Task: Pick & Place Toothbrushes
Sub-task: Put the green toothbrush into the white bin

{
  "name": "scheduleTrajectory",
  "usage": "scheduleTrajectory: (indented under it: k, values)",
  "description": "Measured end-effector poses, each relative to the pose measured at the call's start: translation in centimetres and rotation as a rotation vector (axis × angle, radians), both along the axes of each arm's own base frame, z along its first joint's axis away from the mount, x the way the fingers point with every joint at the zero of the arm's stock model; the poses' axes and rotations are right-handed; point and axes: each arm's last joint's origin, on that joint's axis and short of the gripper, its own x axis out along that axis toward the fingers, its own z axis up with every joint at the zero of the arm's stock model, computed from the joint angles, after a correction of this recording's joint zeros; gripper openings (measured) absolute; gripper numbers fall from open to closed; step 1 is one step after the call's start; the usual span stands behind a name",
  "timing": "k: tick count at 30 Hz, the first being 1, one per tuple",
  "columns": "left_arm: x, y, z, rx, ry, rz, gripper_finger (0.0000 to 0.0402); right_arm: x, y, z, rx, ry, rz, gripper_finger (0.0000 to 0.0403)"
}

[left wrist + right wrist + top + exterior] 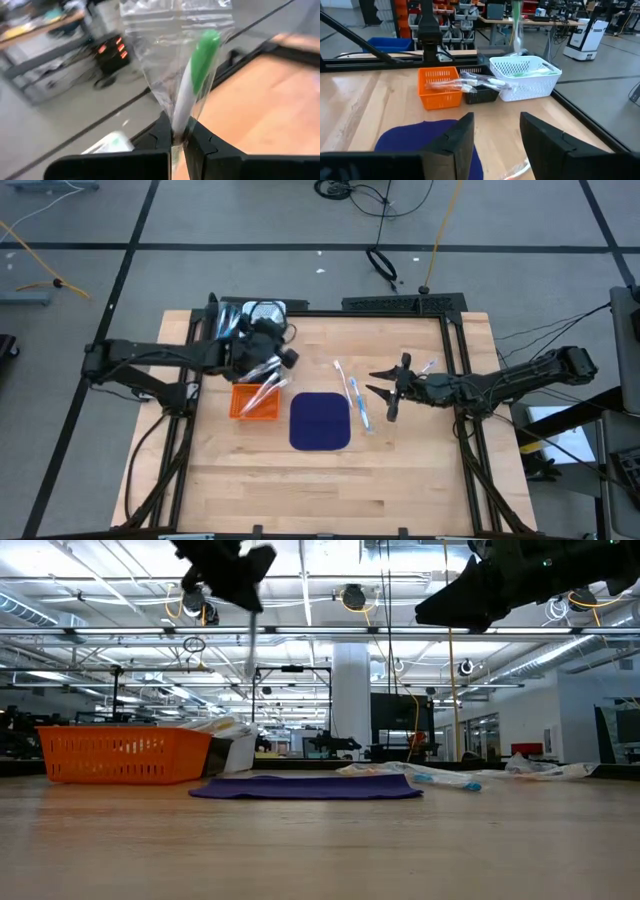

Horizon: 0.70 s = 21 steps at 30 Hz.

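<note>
My left gripper [172,142] is raised above the baskets at the table's far left [268,345] and is shut on a toothbrush [192,80] with a white and green handle in a clear wrapper. Several wrapped toothbrushes [262,385] lean out of the orange basket [440,87], and others lie in the white basket [525,75]. More toothbrushes [352,392] lie flat on the wood just right of the dark blue mat [320,420]. My right gripper [383,392] hovers open beside them, with nothing between its fingers [465,140]. My left gripper pinches the toothbrush's white neck, wrapper and all, between its two fingers. The toothbrush runs on past the fingertips, green part farthest out. It is lifted clear of the baskets and the table; in the low view it hangs as a thin stick [250,640] below the gripper.
A small black basket [480,92] sits between the orange and the white one. One more toothbrush [427,366] lies under my right arm. The near half of the table [330,490] is bare wood. A black frame [400,305] borders the table's far edge.
</note>
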Motion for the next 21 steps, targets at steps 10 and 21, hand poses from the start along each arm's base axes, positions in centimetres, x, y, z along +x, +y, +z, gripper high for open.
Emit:
scheduleTrajectory:
  k: [10, 21]
  values:
    - [-2.6, 5.8, -1.6, -0.183, 0.098, 0.154, 0.0010, 0.0, 0.0, -0.1, 0.000, 0.006, 0.003, 0.0145]
    - [-5.4, 9.7, -2.8, -0.351, 0.191, 0.220, 0.0010, 0.0, 0.0, -0.1, 0.000, 0.007, 0.004, 0.0143]
